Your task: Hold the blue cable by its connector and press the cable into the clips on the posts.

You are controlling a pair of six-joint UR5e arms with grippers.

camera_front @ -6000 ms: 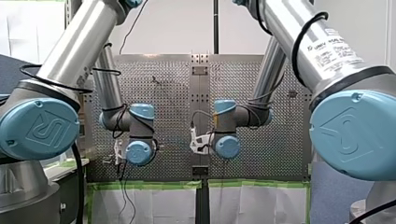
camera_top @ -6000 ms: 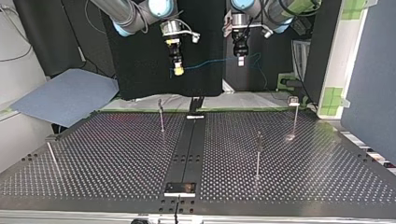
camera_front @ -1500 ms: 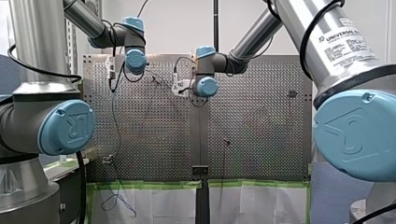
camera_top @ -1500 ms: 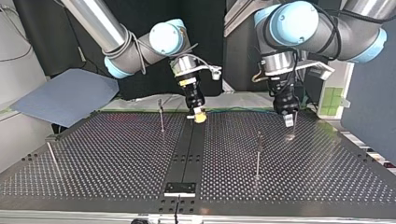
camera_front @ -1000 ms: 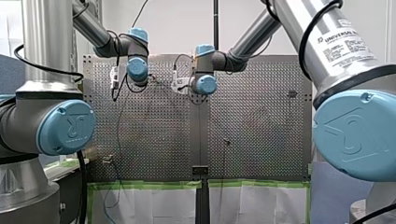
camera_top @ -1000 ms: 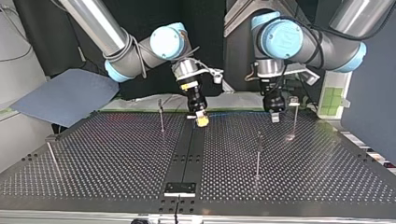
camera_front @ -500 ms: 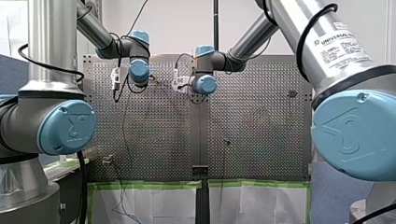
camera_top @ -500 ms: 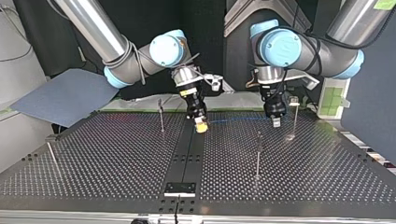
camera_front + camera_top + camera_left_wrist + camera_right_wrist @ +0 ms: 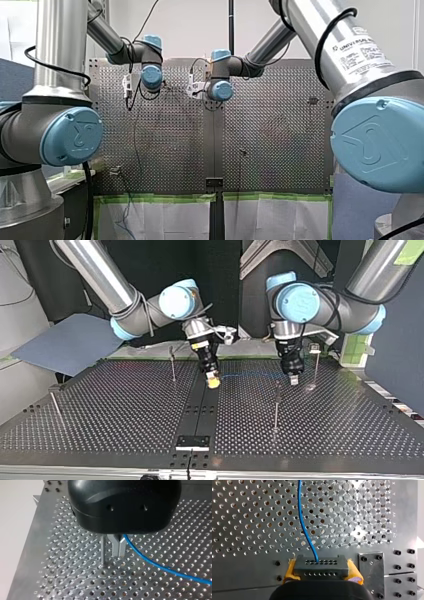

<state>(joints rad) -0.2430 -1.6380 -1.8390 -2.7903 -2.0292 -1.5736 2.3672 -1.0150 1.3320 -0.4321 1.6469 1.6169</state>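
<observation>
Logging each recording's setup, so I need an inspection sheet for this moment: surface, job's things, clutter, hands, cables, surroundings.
Surface: perforated table, with thin posts standing on it.
Job's things: blue cable runs between both hands; connector sits at its end.
Clutter: nothing seen.
Hands: my right hand, yellow pads, shut on the connector; my left hand shut on the blue cable, beside a post.
Cables: black wire hanging down at the front view's left.
Surroundings: blue sheet beside the table; green tape along its edge.
</observation>
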